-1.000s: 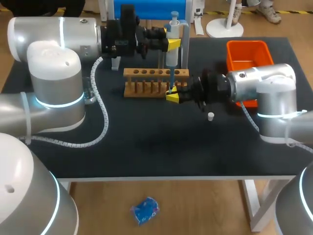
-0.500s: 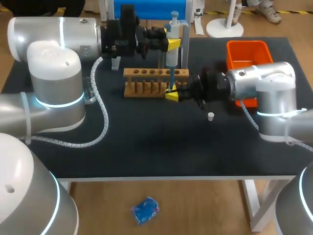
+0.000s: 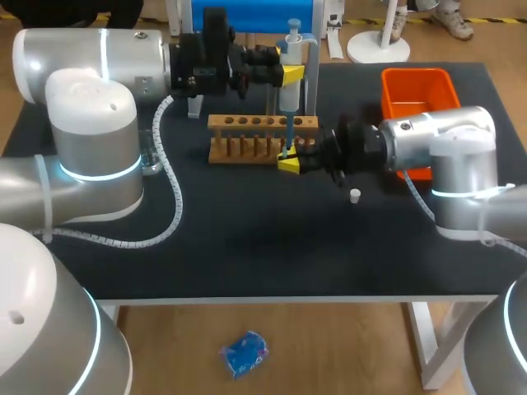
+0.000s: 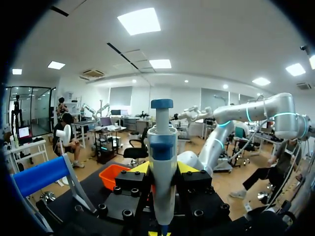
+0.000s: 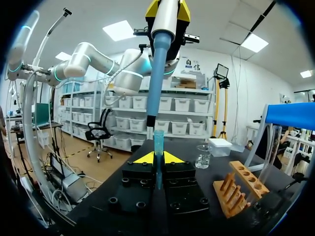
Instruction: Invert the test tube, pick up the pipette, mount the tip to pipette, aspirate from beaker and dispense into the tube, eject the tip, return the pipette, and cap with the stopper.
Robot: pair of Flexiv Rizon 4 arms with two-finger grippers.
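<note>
Pipette (image 3: 288,82) and loose pipette tip are stacked on one vertical line at the right-hand end of the wooden rack (image 3: 247,125), which looks like the set-up for mounting the tip. The left gripper (image 3: 290,74) is clamped on the pipette's body from both sides. It holds the pipette upright above the rack with its bare blue nozzle (image 5: 156,83) pointing straight down. Just in front of that rack end, the right gripper (image 3: 290,162) pinches the tip near its upper end between its fingers, mouth up, so the opening sits directly under the nozzle. The nozzle's end is at the mouth; whether it has gone in I cannot tell. Holding the tip free of the rack probably lets the arm fine-tune the alignment. The beaker (image 5: 203,156) stands off the rack's other end. The stopper (image 3: 355,196) lies on the table (image 3: 247,247) near the rack's right front, ready for capping. The orange bin (image 3: 418,90), well to the rack's right, likely awaits the ejected tip.
</note>
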